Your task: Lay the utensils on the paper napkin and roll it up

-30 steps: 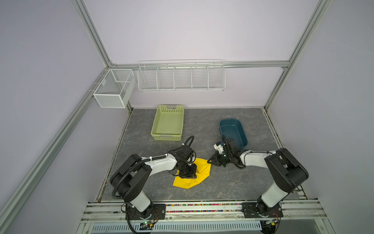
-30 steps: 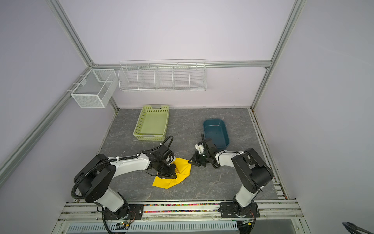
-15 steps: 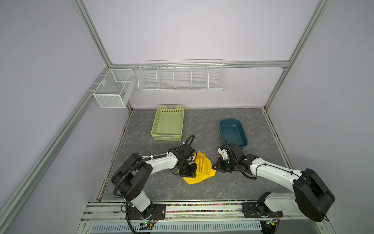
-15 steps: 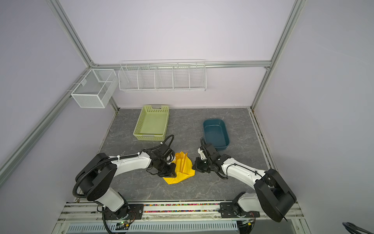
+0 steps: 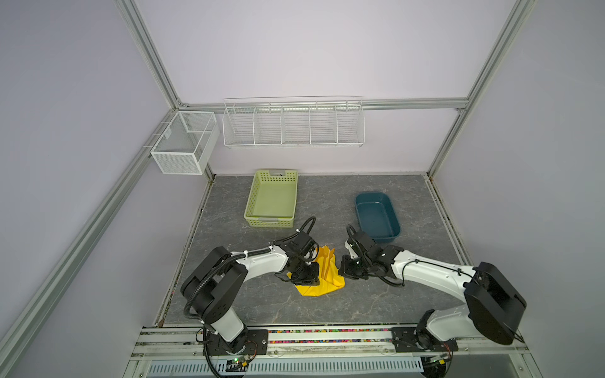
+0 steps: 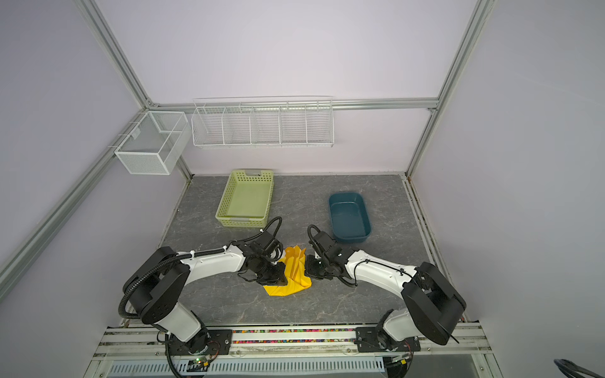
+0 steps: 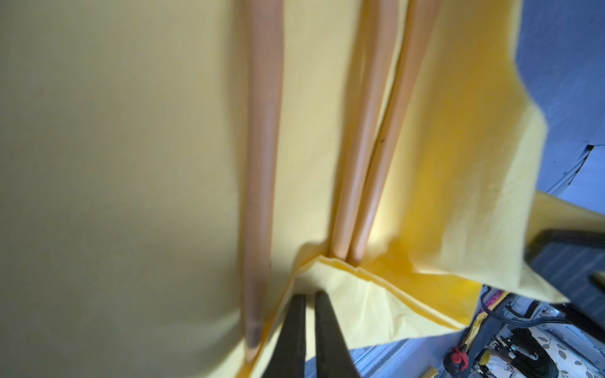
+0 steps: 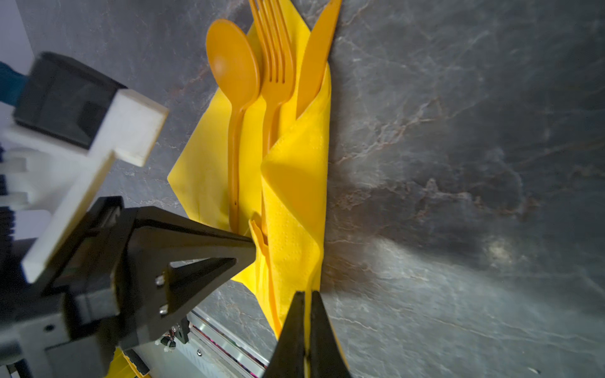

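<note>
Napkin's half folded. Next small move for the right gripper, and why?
Probably pull the pinched napkin edge on across the spoon: the right gripper is shut on it, the flap covers the knife and fork handles, the spoon lies bare.

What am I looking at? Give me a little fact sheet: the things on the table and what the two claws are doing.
utensils: orange spoon, fork, knife, side by side, heads uncovered
paper napkin: yellow, on the grey table, one side folded over fork and knife handles
left gripper: closed, tips at the napkin's fold
right gripper: closed, pinching the napkin's edge
behind: green basket, blue tub, both empty
</note>
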Available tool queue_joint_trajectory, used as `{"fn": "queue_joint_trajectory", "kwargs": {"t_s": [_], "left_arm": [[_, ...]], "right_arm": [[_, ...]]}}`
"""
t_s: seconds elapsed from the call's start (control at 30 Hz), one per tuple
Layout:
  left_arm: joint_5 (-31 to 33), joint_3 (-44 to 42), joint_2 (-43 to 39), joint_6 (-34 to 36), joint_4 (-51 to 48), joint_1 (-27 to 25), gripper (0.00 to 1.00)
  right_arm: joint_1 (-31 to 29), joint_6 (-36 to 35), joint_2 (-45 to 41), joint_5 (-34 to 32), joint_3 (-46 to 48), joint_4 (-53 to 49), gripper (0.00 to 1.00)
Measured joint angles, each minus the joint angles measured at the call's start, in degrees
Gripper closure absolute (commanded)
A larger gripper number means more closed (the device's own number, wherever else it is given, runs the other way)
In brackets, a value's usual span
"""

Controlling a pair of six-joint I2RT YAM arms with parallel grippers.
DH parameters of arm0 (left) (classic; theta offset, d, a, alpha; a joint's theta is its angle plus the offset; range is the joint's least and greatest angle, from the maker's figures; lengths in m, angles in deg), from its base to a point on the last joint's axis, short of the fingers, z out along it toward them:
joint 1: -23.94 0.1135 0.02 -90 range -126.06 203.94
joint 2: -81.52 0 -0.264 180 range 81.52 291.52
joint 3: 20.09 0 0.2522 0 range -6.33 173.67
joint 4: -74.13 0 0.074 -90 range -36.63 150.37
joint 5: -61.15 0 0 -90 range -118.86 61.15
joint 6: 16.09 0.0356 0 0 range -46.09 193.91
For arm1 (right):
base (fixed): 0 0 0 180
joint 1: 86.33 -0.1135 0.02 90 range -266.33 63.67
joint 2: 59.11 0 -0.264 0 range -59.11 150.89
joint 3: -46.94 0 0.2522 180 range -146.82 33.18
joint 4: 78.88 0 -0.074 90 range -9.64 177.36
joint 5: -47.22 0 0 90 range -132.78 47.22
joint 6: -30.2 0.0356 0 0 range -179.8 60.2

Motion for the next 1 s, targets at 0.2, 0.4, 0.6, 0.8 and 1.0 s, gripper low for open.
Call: {"fn": "queue_joint_trajectory", "kwargs": {"t_s": [0.2, 0.4, 0.6, 0.8, 1.0], "left_arm": [[-0.66, 0.02, -0.15, 0.04, 0.33, 0.00, 0.84], [-1.25, 1.07, -1.33, 0.15, 0.11, -0.81, 0.82], [-2.67, 2.64, -1.73, 0.33, 0.57, -4.50, 0.82], [-3.58, 2.99, 0.13, 0.26, 1.62, -6.58, 0.83], [0.79, 5.51, -1.90, 0.83, -2.43, -5.62, 0.80]], "right_arm": [[-1.46, 2.03, 1.73, -1.57, -1.88, -1.07, 0.82], [-1.57, 3.21, 0.79, -4.15, -0.48, -3.91, 0.85], [-1.51, 4.37, -0.79, -7.04, 0.96, -6.95, 0.89], [-1.36, 4.98, -1.05, -8.17, 2.08, -7.65, 0.91], [-1.29, 5.18, -1.09, -8.20, 2.99, -7.58, 0.91]]}}
